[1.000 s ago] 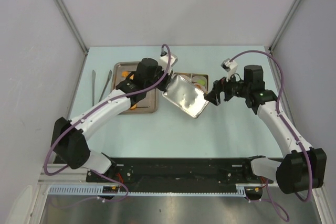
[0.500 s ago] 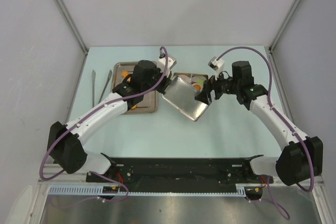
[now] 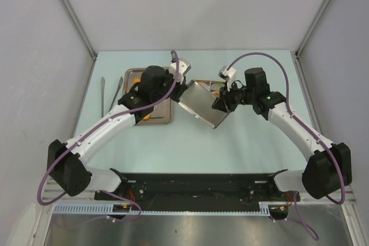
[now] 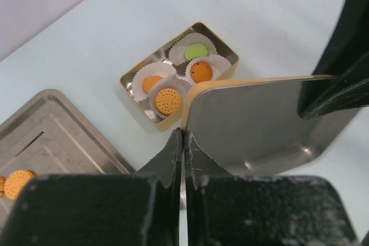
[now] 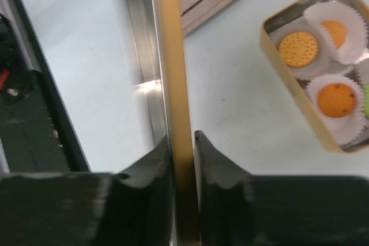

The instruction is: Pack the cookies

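Observation:
A metal tin lid (image 3: 202, 103) with a gold rim hangs tilted above the table, held from one side. My left gripper (image 4: 183, 133) is shut on its corner, and my right gripper (image 5: 181, 136) is closing on the gold rim (image 5: 170, 56) of the opposite edge. Under the lid stands the open gold tin (image 4: 130, 82) with white paper liners. In it lie cookies: one green (image 4: 196, 52) and three orange (image 4: 201, 71) (image 4: 153, 82) (image 4: 167, 100). The lid hides part of the tin (image 3: 216, 86) in the top view.
A grey baking tray (image 3: 134, 72) lies left of the tin, partly under my left arm, with an orange cookie (image 4: 19, 181) on it. Metal tongs (image 3: 118, 91) and a thin tool (image 3: 103, 93) lie at the far left of the table.
My right arm has moved left to the lid and its open jaws are closing on the rim. The left arm has drifted slightly left with the lid in its grip.

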